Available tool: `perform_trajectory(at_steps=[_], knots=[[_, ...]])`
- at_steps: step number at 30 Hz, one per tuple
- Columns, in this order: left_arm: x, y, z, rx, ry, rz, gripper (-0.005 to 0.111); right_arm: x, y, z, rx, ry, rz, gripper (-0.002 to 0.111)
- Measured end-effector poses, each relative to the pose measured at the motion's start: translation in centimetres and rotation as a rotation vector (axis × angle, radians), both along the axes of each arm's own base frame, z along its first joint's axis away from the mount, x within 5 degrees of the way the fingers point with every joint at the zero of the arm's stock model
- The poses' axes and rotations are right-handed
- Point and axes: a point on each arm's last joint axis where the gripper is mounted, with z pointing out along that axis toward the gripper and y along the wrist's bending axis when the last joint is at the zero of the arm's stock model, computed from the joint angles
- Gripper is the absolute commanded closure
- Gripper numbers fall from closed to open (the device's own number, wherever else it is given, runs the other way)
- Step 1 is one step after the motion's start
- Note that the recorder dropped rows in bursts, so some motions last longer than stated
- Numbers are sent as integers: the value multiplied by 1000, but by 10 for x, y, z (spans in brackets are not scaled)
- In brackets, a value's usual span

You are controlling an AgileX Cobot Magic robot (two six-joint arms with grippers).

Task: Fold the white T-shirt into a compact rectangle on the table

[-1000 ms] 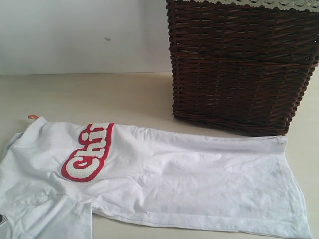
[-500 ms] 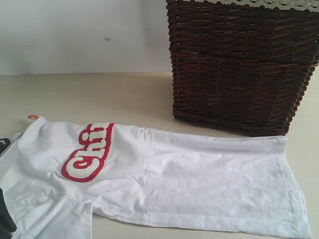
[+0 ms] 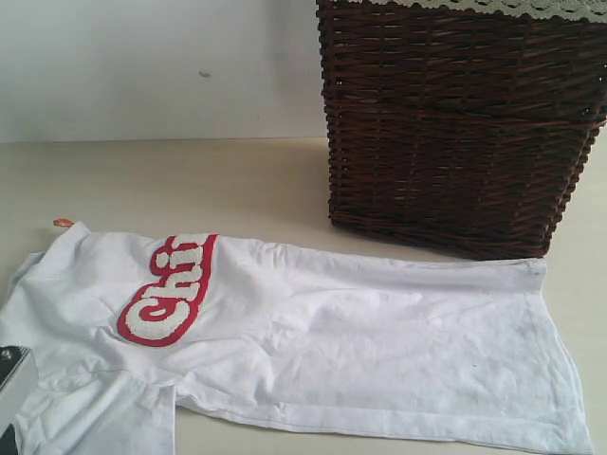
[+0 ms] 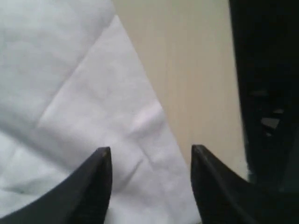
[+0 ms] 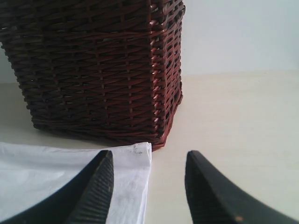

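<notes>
Two claws, one garment, one basket; entries run from the near edge outward.

Left claw [image 4: 150, 149]: jaws parted, nothing between them, low over the sleeve end of the white T-shirt [image 3: 322, 332]. Clamped a second ago, it has since let go and now shows only at the near-left corner of the exterior view. The cloth beneath lies as it lay. Judged: one fold laid down and released.

Right claw [image 5: 148, 153]: jaws half open and empty, well above the bench [image 3: 190, 180] beside the hem corner. Unchanged.

White T-shirt: flat on the bench as a long band, sleeve end left, hem right. Lettering [image 3: 166, 289] faces up, and the orange tag [image 3: 63, 223] sits at the far-left corner. Judged: lengthwise narrowing done; crosswise folds still wanted before it makes a compact rectangle.

Wicker basket [image 3: 455, 123]: dark, with a lace-edged liner [image 3: 493, 8] at the rim. It stands just behind the hem end; whether it touches the cloth cannot be told.

Wall [image 3: 142, 66]: pale, behind all.
</notes>
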Motion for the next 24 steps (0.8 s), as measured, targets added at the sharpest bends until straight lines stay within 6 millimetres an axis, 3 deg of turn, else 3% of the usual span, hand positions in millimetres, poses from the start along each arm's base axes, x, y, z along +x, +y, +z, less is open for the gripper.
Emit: perform_trajectory(at_steps=[5,7,8,10,16,18,24], knots=[[-7,-1,-14,71,-122,-7,59,0,0,0,0,0,0,61],[-10,-2,-15,79,-141,-5,78,0,0,0,0,0,0,61],[-11,-3,-16,83,-149,3,100,0,0,0,0,0,0,61],[-11,-3,-18,91,-173,48,107,0,0,0,0,0,0,61],[-14,-3,-18,95,-173,57,106,0,0,0,0,0,0,61],[-15,-3,-17,98,-181,49,101,0,0,0,0,0,0,61],[-28,3,-13,143,-184,-77,61,0,0,0,0,0,0,61]])
